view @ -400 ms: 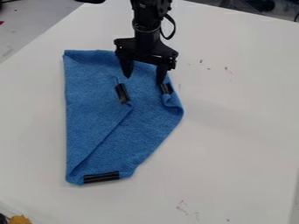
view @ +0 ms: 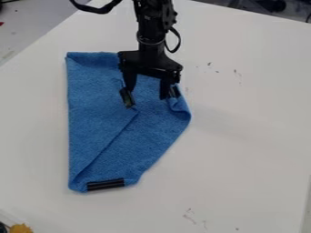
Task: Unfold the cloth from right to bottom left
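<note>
The black two-finger gripper (view: 146, 93), spread open, lowers at the folded blue fabric cloth's (view: 91, 109) far right (unfolding likely needs a grasp).

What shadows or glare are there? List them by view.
Camera view: soft light, no harsh glare on the blue cloth; a faint, soft-edged shadow on the white table, image-right of the cloth; the black tool mostly dark, little surface detail.

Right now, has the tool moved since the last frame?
Yes. The tool has moved down the view, nearer the black strip at the bottom edge of the cloth; that strip hasn't shifted.
</note>
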`<state>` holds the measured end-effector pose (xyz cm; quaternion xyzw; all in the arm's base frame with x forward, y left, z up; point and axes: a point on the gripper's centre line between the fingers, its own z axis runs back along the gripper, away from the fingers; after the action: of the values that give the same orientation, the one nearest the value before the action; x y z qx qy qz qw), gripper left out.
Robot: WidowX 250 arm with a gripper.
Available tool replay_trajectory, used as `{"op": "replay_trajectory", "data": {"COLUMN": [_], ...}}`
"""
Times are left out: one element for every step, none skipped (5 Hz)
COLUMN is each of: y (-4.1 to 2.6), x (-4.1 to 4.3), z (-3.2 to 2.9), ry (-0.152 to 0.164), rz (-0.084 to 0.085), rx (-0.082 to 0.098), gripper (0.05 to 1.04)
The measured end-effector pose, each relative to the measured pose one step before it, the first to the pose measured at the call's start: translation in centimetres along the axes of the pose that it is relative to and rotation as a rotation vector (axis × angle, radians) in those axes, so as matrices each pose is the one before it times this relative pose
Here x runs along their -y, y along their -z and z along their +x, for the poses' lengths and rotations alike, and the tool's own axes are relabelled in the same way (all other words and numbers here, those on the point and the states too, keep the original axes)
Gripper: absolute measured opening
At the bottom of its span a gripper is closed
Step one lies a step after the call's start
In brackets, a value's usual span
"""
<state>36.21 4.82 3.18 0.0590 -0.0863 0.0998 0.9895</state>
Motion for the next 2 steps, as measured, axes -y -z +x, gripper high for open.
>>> {"op": "replay_trajectory", "data": {"y": [0.377,0.164], "x": [-1.17,-0.614], "z": [-0.274,-0.11], "ry": [-0.0166,-0.0026], "rz": [0.0033,-0.0061], "rx": [-0.0085,-0.0056], "gripper": [1.001,1.001]}}
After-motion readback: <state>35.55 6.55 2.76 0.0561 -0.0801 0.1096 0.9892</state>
